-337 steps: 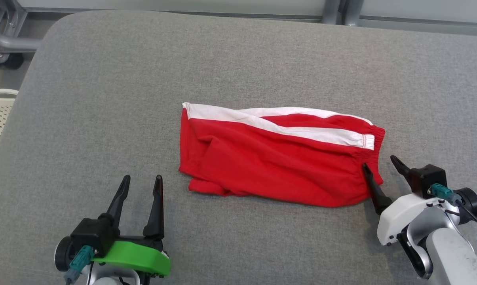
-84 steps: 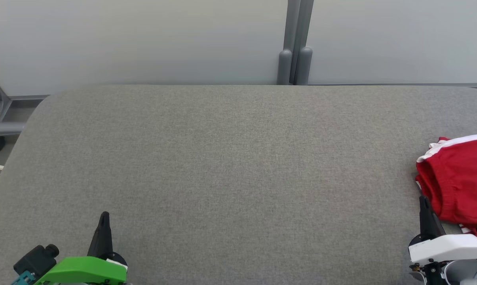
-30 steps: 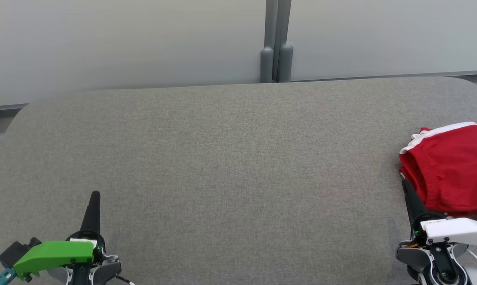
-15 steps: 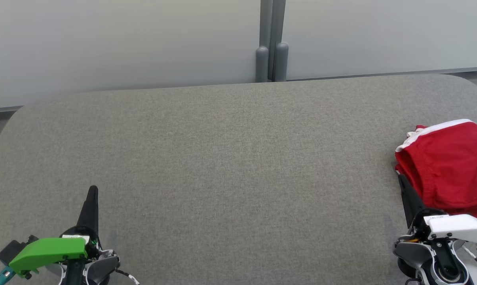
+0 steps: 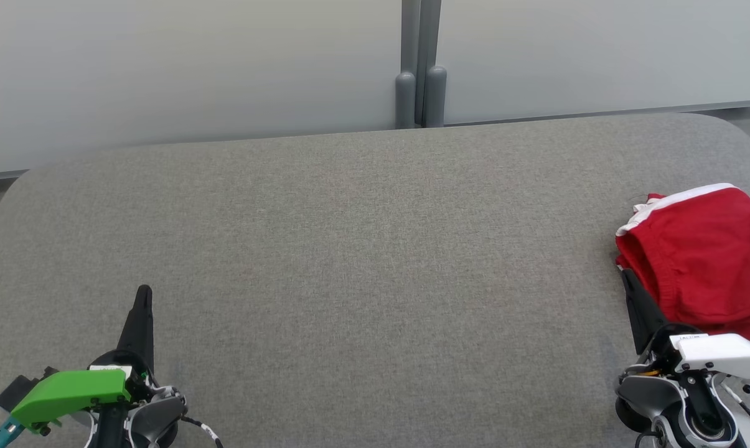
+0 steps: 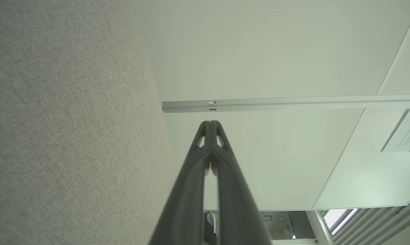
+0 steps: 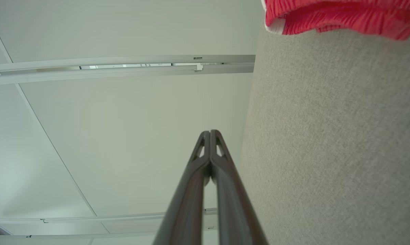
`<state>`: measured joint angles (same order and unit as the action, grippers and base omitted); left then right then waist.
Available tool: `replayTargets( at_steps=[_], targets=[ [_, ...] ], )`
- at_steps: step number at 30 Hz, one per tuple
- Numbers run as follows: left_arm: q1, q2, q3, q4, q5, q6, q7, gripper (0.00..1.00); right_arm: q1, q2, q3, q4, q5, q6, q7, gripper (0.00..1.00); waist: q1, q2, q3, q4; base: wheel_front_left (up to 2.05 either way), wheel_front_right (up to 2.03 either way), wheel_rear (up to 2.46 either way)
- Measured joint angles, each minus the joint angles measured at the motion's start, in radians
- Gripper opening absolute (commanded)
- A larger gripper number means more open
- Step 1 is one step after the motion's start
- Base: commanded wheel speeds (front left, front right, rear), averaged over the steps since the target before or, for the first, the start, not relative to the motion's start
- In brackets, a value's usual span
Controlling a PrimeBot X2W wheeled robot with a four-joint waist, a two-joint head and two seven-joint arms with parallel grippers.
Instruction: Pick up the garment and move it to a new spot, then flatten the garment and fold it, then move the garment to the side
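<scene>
"Two grippers, and was either one holding something?" asked Sam.

"No," said Mia. "The left gripper was pinched shut on nothing, low over the grey table. The right gripper was pinched shut on nothing too, just beside the red garment."

"Where was the garment?"

"Far over on the right side of the table, folded into a thick bundle. From the right wrist it showed up past the shut fingers, apart from their tips."

"So which step was it?"

"The last one, I think. It looked folded and already put to the side. The next move called for very little: pull the right arm back without dragging the cloth, and leave the fold alone."

"Which way did it point?"

"Its rounded, bunched end faced the middle of the table. A white stripe ran along its far edge. It seemed to lie long-ways from left to right, but its right end ran off the picture, so I could not be sure."
</scene>
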<state>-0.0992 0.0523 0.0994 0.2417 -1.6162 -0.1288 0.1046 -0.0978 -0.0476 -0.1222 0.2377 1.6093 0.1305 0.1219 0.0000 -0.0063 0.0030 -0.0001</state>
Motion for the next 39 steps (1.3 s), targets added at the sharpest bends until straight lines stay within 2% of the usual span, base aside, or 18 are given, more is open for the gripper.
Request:
replayTargets(
  at_steps=[39],
  targets=[
    [0.0,-0.001,0.002,0.0,0.0,0.0,0.001,0.0,-0.001,0.0,0.0,0.0,0.0,0.0,0.0,0.0,0.0,0.0,0.0,0.0,0.0,0.0,0.0]
  ],
)
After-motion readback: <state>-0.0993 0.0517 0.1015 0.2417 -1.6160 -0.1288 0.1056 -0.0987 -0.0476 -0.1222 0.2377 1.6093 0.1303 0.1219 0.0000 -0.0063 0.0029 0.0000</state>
